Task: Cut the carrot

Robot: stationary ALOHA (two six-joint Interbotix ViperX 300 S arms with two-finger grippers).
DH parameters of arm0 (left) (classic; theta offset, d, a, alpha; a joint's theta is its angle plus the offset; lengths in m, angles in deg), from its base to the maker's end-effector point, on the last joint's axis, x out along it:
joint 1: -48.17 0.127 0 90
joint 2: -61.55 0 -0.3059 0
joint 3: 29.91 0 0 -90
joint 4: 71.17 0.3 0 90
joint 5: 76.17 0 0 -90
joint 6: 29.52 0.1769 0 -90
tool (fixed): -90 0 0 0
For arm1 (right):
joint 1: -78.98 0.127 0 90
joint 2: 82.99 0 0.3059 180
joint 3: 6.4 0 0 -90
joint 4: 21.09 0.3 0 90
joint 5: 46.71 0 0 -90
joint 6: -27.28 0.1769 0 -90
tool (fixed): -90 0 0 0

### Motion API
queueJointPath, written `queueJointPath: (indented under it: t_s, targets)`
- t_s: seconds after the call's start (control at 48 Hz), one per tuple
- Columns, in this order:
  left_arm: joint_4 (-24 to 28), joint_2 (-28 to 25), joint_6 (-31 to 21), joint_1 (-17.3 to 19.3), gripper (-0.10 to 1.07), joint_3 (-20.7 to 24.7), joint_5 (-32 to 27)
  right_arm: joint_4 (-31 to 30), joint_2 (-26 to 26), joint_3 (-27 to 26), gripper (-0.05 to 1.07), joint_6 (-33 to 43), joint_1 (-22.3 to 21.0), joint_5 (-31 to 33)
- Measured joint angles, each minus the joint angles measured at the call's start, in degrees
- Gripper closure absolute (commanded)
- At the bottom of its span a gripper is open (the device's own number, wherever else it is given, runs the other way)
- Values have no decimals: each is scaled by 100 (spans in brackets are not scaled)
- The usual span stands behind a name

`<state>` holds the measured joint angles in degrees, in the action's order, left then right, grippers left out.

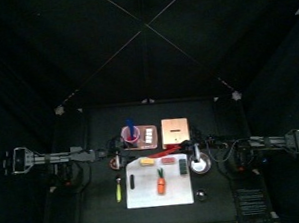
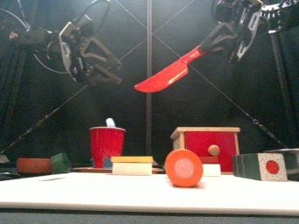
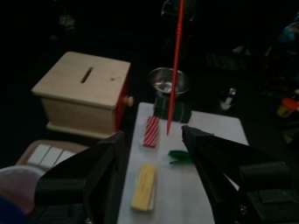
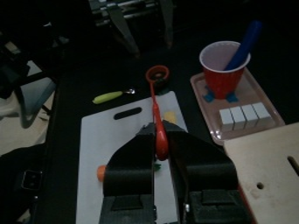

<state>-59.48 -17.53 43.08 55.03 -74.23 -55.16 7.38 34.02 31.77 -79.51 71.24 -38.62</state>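
carrot (image 2: 184, 167) — well below right gripper (image 2: 218, 37)

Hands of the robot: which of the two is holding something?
The right hand, gripping a red knife in the air. The left hand is wide open and empty.

A robotics test rig is shown: a small black table (image 1: 88, 205) is penned in by black curtains (image 1: 27, 66), two black arms are mounted at its sides, and toy props, among them a white cutting board (image 1: 178, 194), are laid out.
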Motion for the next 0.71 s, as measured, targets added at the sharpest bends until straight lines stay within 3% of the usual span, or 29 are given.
queueJointPath:
  t_s: [0.208, 0.458, 0.708]
  targets:
    - [-9, -800, 0, -132, 7, 334, 457, -18, -62, 70, 61, 18, 123, -246]
    - [79, -1573, 0, -193, 10, 817, 519, -9, -114, 97, 61, 26, 158, -343]
    - [44, -1811, -9, -193, 29, 1011, 519, 18, -105, 132, 61, 26, 167, -360]
